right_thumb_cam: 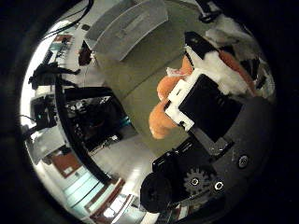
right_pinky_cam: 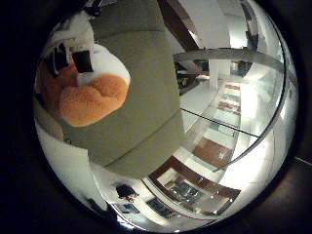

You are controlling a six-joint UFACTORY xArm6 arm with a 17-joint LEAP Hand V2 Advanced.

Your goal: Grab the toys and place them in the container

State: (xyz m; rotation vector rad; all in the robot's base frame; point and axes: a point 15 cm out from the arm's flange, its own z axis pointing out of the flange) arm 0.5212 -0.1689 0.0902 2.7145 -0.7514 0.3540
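Above olive table (right_pinky_cam: 146,107), fingers (right_thumb_cam: 205,105) curl around orange-and-white plush toy (right_pinky_cam: 90,95).

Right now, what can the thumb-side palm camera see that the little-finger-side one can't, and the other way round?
Only the thumb-side view shows the grey container, lying on the olive-green surface beyond the toy, and the hand's geared body. The little-finger-side view shows more plainly the room's glass railing and the floor below. Both show the orange and white plush toy, with the hand curled round it above that olive-green surface.
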